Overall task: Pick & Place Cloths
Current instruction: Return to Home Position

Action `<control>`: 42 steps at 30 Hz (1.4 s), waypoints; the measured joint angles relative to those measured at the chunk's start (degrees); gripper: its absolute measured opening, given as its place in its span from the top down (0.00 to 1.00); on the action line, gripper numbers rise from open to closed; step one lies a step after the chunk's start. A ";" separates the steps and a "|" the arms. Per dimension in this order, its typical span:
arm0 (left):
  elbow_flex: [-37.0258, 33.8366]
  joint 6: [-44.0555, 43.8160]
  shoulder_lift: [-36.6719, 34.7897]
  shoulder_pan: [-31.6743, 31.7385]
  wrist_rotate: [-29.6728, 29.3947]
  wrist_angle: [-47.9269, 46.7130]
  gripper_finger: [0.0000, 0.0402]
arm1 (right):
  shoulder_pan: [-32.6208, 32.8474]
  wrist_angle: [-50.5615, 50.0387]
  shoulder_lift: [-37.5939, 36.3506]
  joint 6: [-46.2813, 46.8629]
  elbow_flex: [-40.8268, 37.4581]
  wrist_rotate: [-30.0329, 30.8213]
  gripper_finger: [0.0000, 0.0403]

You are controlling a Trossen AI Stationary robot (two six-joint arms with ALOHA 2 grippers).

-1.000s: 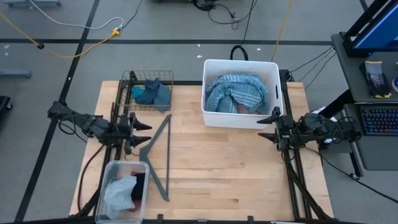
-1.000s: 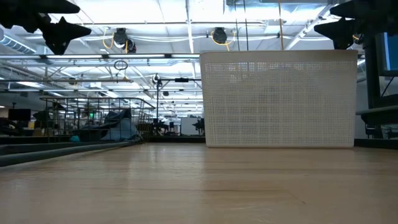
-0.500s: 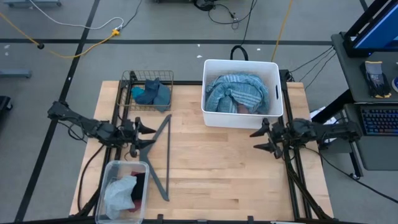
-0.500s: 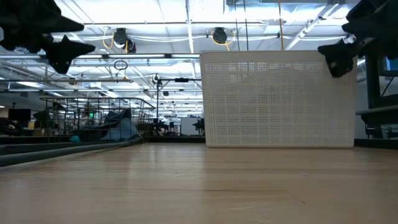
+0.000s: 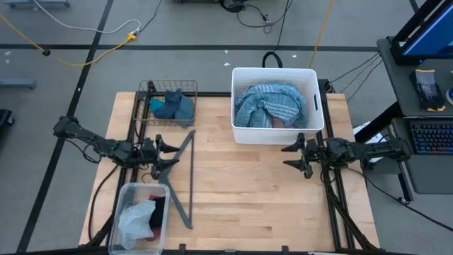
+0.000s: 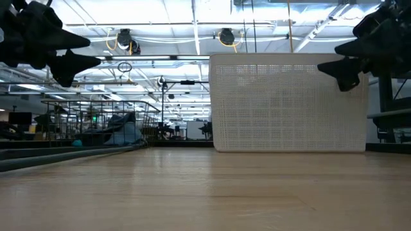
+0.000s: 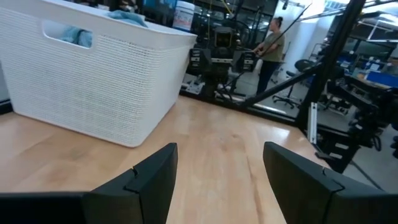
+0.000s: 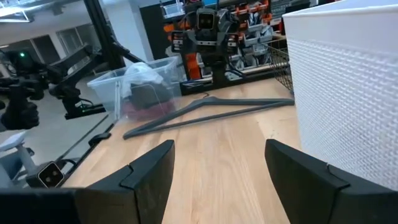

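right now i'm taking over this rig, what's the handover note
Left gripper: open, empty, above the table by the hanger.
Right gripper: open, empty, in front of the white bin.
Blue striped cloth in the white bin; teal and dark blue cloths in the wire basket; pale grey, black and maroon cloths in the transparent bin.
Done: no cloth loose on the table. Left: park both arms.
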 joint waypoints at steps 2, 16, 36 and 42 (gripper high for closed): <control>0.00 0.00 0.00 0.62 -0.04 0.00 0.39 | -0.04 -0.31 0.16 -0.76 0.00 0.05 0.39; 0.06 -0.11 0.07 2.06 -3.17 -1.62 0.39 | -0.28 -0.53 0.24 -9.03 -0.13 -0.12 0.39; 0.09 -0.18 0.07 2.06 -3.15 -1.54 0.39 | -0.28 -0.66 0.24 -9.03 -0.17 -0.21 0.40; 0.09 -0.17 0.07 2.06 -3.15 -1.53 0.39 | -0.28 -0.66 0.24 -9.03 -0.22 -0.22 0.39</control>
